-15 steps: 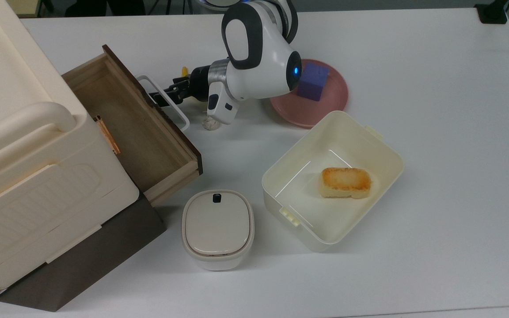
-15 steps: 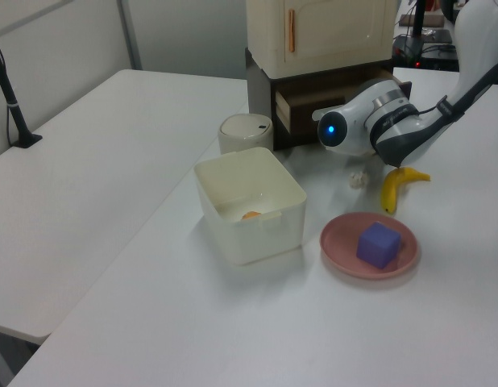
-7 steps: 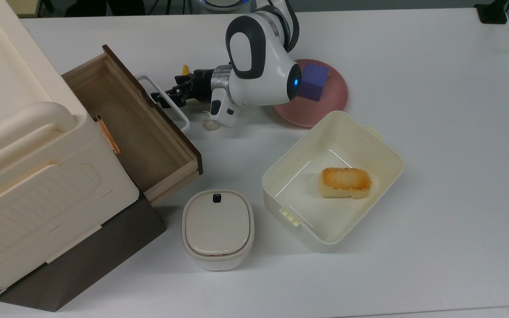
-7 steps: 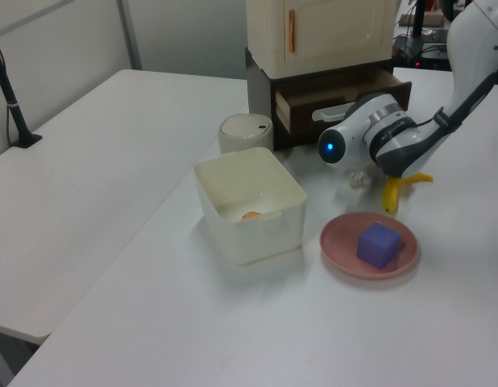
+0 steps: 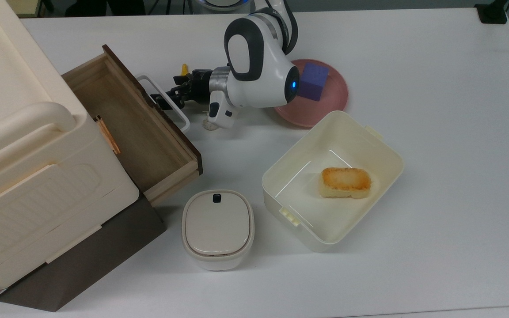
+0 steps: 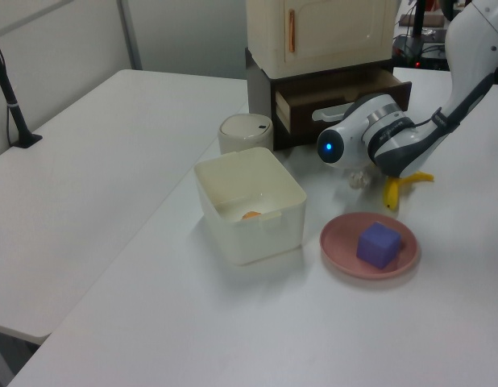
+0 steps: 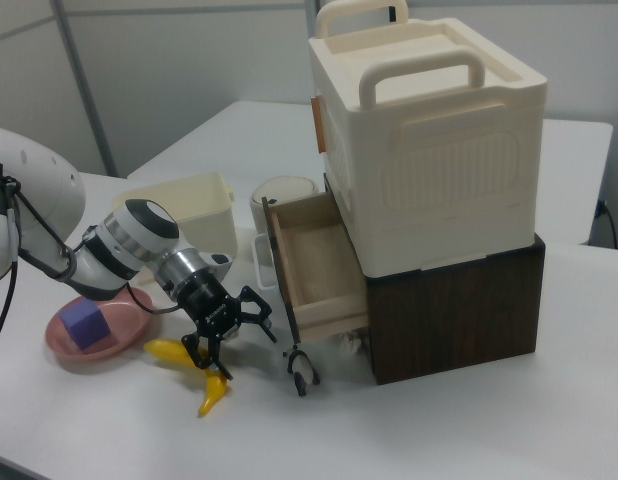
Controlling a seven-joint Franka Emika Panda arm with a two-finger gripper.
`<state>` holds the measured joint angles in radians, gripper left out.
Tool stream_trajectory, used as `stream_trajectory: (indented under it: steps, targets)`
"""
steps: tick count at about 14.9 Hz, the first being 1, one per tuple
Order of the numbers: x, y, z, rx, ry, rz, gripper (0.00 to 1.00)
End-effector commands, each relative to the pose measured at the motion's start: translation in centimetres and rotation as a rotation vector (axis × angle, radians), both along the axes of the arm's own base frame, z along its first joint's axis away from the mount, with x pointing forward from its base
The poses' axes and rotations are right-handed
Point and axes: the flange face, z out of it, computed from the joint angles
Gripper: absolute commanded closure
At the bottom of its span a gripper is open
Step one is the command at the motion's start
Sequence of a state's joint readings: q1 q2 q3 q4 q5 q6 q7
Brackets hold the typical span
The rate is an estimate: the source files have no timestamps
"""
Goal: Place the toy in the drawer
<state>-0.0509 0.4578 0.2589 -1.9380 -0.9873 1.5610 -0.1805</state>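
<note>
- At bench level, right view: claw (image 7: 229,325) low over the banana (image 7: 189,358), fingers spread apart, nothing held.
- Top view: claw (image 5: 162,97) just beside the white handle (image 5: 172,106); touching or not, cannot tell.
- Compared with one second ago: wrist rolled and drawn slightly back toward the pink plate (image 5: 325,104); in the left view, dropped lower in front of the drawer. Barely any movement over the last half second.
- Drawer (image 5: 139,132) pulled well out, interior bare wood, position unchanged across the second. Judged: opening step finished, arm now re-orienting for the pick.
- Toy (image 7: 302,372) upright on the bench, just beside the lower corner of the drawer's dark front, close to the brown cabinet (image 7: 459,310). Not yet grasped, not yet in the drawer.
- Off-white ball (image 5: 210,125) beside the wrist; purple cube (image 5: 314,81) on the plate. Neither relevant.
- Next, as a judgement: travel past the banana to the toy, descend with fingers wide, close gently, lift over the drawer wall, release.
- Risk: toy small and tucked against the drawer front, so little room for a finger on that side; banana easily nudged on the way.
</note>
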Motion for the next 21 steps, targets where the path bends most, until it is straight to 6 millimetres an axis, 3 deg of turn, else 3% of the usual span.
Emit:
stream_trajectory:
  steps: [1, 10, 17, 21]
  targets:
    - [1.1, -1.1, -1.2, 0.026, 0.017, -0.03, 0.0]
    - [3.2, -3.8, -1.6, 0.055, -0.004, -0.096, 0.0]
    - [3.2, -4.4, -1.7, 0.063, 0.025, -0.09, 0.0]
    - [3.1, -6.2, -1.8, 0.064, 0.032, -0.11, 0.0]
